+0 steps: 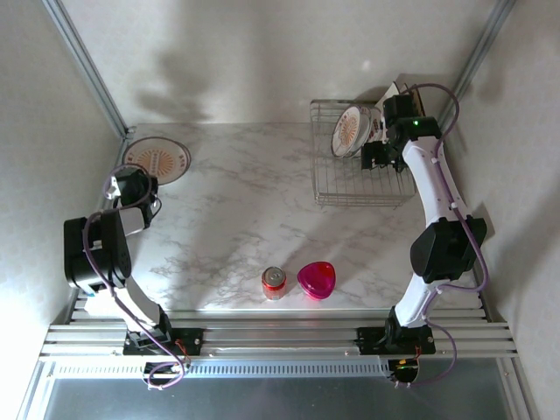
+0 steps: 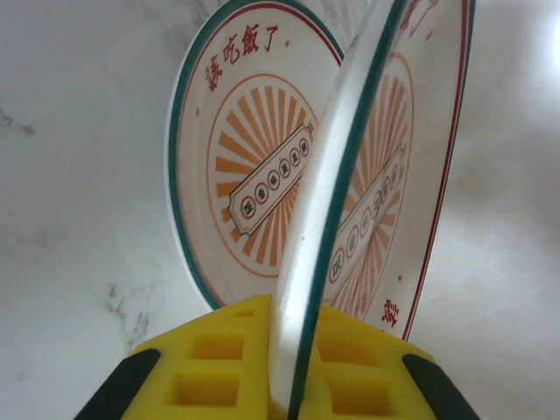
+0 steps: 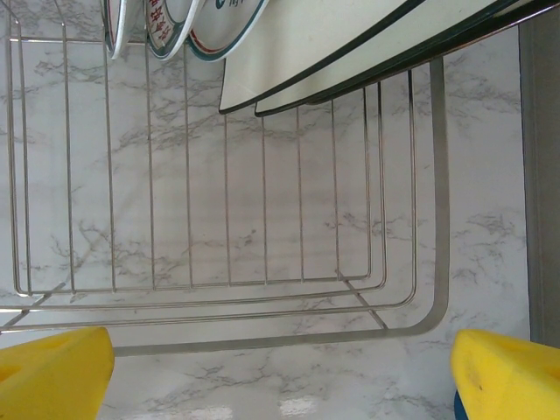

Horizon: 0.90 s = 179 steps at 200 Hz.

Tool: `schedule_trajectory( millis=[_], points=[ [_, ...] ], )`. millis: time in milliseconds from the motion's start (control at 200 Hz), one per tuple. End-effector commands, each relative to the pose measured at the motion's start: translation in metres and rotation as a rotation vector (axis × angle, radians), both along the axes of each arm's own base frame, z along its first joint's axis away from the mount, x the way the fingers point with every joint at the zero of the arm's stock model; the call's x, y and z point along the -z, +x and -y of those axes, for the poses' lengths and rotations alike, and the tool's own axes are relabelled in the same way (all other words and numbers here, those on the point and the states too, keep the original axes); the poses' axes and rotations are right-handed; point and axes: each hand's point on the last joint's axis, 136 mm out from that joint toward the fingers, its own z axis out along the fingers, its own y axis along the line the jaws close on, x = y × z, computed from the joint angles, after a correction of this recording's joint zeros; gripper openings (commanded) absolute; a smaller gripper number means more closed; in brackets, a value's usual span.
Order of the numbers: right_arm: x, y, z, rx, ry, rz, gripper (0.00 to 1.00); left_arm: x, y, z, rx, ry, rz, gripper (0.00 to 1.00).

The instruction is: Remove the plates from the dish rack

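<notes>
My left gripper (image 2: 293, 354) is shut, its yellow pads (image 2: 210, 367) clamped on the rim of a round white plate (image 2: 319, 227) with a green edge and orange sunburst motif. This plate is tilted, face up, just over a matching plate (image 2: 241, 157) lying flat on the marble. From above, that spot is at the table's far left, with the plate (image 1: 156, 159) beside the left gripper (image 1: 133, 186). The wire dish rack (image 1: 359, 188) stands at the far right with round plates (image 1: 353, 129) upright in it. My right gripper (image 1: 379, 156) hovers open over it, fingertips (image 3: 52, 376) wide apart above the rack's rim (image 3: 262, 339). Round plates (image 3: 171, 26) and square plates (image 3: 350, 48) lean at the rack's far end.
A red can (image 1: 274, 282) and a pink heart-shaped dish (image 1: 317, 279) sit near the table's front edge. White walls with metal posts close in the back and both sides. Bare marble (image 1: 245, 201) lies between the two arms.
</notes>
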Motion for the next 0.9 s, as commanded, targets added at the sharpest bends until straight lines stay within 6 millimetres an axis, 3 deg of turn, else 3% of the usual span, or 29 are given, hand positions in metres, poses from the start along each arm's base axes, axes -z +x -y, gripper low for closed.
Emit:
schedule_trajectory(
  millis=[0, 380, 891],
  points=[
    [0.005, 0.001, 0.000, -0.009, -0.010, -0.018, 0.99, -0.038, 0.025, -0.010, -0.008, 0.019, 0.140, 0.00],
    [0.008, 0.005, -0.002, -0.010, -0.005, -0.032, 0.99, -0.017, 0.045, -0.015, -0.008, -0.006, 0.109, 0.00],
    [0.012, 0.007, -0.006, -0.020, 0.002, -0.036, 0.99, 0.002, 0.049, -0.018, -0.010, 0.004, 0.033, 0.00]
  ],
)
